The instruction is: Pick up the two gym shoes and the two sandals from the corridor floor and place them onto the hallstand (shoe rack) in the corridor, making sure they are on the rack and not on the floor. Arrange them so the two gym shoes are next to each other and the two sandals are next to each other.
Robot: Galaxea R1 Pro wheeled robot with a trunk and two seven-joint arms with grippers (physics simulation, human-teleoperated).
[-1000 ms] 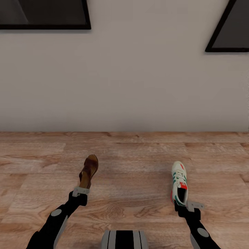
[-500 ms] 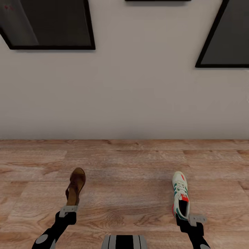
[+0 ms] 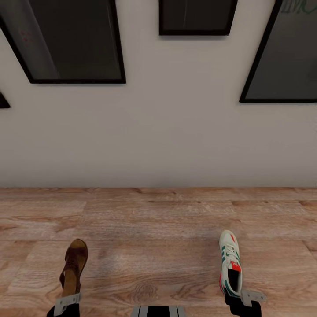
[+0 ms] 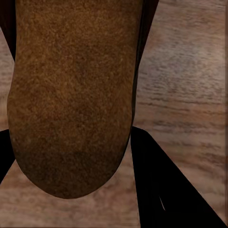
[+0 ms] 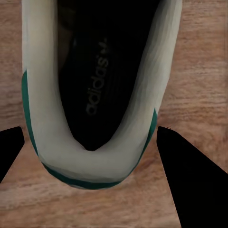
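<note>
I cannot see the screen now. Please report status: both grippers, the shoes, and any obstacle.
Left gripper shut on sandal. Right gripper shut on gym shoe. Both shoes held over the corridor floor. Wall ahead, nothing in the way.

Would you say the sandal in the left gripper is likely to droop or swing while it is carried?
Probably not droop: the sandal sticks out straight from the left gripper, so its sole looks stiff. Held at the heel alone, it might pivot on a jolt. It looks light.

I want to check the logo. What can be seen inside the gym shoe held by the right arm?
Inside the gym shoe is a dark insole printed with an adidas logo. The toe end of the interior is too dark to see.
</note>
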